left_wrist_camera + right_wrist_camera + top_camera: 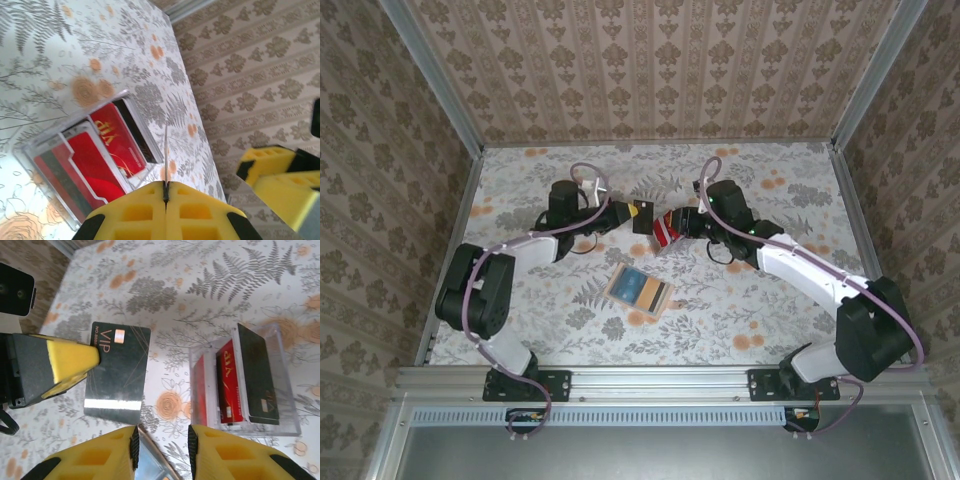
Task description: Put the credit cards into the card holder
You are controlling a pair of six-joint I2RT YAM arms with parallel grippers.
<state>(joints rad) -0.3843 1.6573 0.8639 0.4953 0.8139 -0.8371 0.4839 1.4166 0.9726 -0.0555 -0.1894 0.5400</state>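
Both arms reach forward and inward, their wrists nearly meeting over the floral-patterned bench [770,300]. The left end effector [165,186] is pinched together on a glossy black rectangular VIP card [119,374], gripped near one corner. The right end effector [163,434] faces it with fingers spread apart. Nearby on the bench lies the clear plastic card holder [290,400], with red cards [227,385] and a second black card [257,372] inside.

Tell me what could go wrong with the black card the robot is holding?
The left gripper pinches the black VIP card only at one edge, so it might swing or slip out and drop. The open right gripper hangs very close to it; the two could bump and knock the card loose.
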